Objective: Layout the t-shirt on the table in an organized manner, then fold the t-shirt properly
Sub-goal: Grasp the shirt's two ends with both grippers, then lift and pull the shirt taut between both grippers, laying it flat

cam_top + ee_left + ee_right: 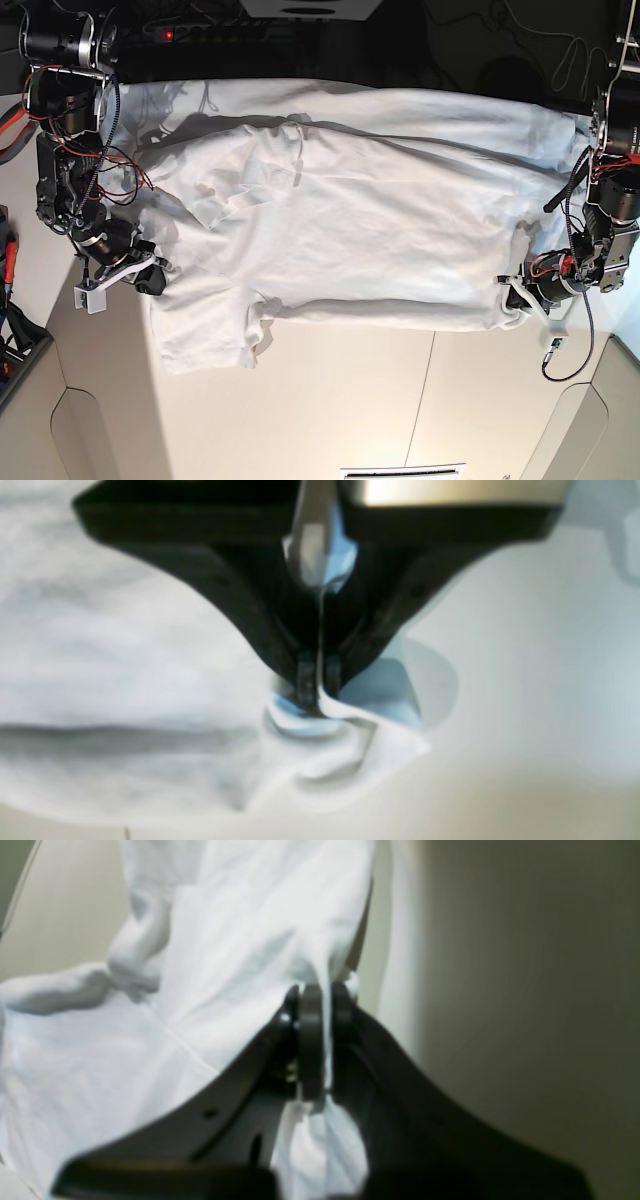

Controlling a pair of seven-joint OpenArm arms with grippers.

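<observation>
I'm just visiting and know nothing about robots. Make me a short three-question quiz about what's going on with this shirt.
1. True or false: the left gripper is shut on the t-shirt.
2. What is the right gripper doing? A) hanging open above the table B) pinching the t-shirt C) holding a hanger
3. In the base view, how does the t-shirt lie: spread out across the table, or already folded into a small square?

Key:
1. True; a bunched edge sits between its jaws.
2. B.
3. Spread out, wrinkled, with one arm at each end.
</observation>
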